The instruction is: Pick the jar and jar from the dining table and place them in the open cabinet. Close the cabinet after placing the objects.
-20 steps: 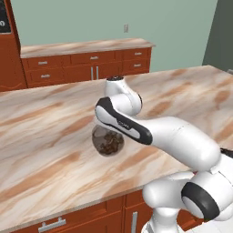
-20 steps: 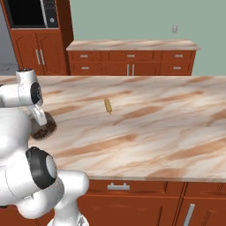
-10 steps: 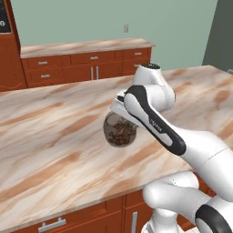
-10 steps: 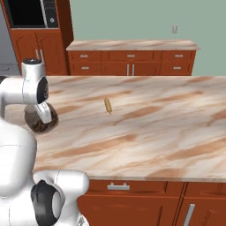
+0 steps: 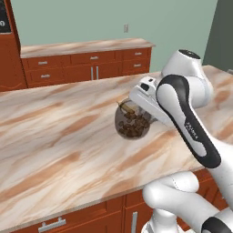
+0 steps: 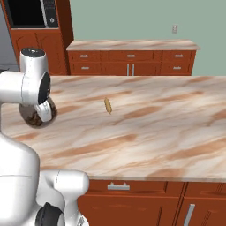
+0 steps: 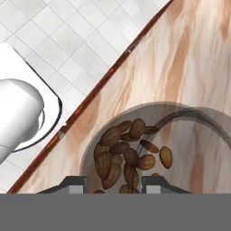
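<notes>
My gripper (image 5: 129, 110) is shut on the rounded glass jar (image 5: 132, 126) with brown nut-like pieces in it. It holds the jar by its top, just above the dining table (image 5: 54, 136), near the table's front edge. In the right base view the jar (image 6: 32, 118) hangs at the far left, partly behind my arm, over the marble top (image 6: 154, 128). The hand view looks down into the jar (image 7: 131, 153) between the fingers of the gripper (image 7: 114, 182), with the table edge running diagonally beside it. The open cabinet is out of view.
A small tan stick-like item (image 6: 107, 105) lies on the middle of the table. Behind the table stands a counter with red-brown drawers (image 5: 91, 59) (image 6: 132, 57). A microwave (image 6: 31, 13) sits in a tall unit at the back left. White floor tiles (image 7: 67, 45) lie below the table edge.
My arm has swung to the right in the left base view and folded back toward the base, carrying the jar to the right and a little higher. The tan item has not moved.
</notes>
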